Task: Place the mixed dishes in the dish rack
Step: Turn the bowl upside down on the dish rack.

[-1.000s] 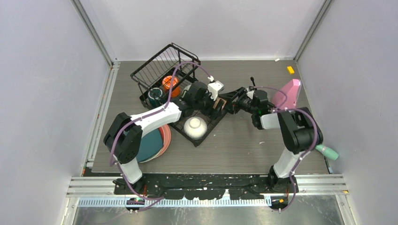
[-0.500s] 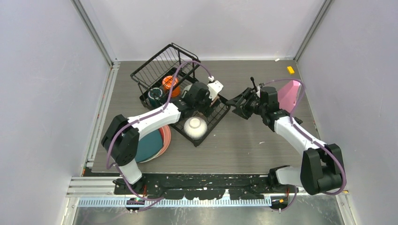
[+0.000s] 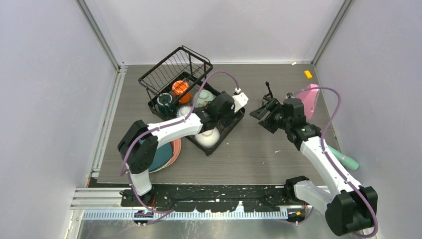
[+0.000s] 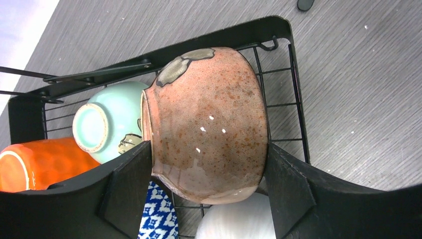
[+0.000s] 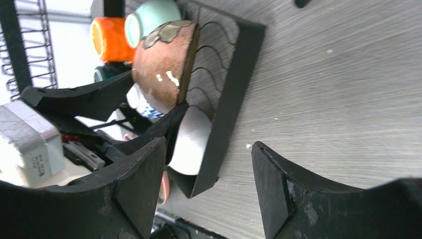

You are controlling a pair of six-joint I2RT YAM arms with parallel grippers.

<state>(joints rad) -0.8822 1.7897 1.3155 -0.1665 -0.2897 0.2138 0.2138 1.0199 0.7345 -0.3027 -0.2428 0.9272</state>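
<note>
My left gripper (image 4: 208, 149) is shut on a tan speckled bowl (image 4: 209, 119), one finger on each side of it. The bowl lies on its side over the black wire dish rack (image 4: 224, 37), its rim next to a mint bowl (image 4: 107, 124). In the top view my left gripper (image 3: 221, 110) covers the tan bowl. The rack (image 3: 171, 56) also holds an orange mug (image 3: 180, 89), a dark green mug (image 3: 164, 102), a blue-patterned bowl (image 3: 185, 110) and a white bowl (image 3: 206, 136). My right gripper (image 3: 263, 112) stands open and empty to the right of the rack.
Teal and pink plates (image 3: 160, 152) are stacked on the table left of the rack. A pink wedge (image 3: 309, 97) and a black tripod (image 3: 268, 89) stand behind my right gripper. A mint cylinder (image 3: 347, 161) lies at the right edge and a small yellow piece (image 3: 308, 74) at the back right.
My right gripper has opened and drawn back to the right, away from the rack. The left gripper has shifted a little over the rack with the tan bowl.
</note>
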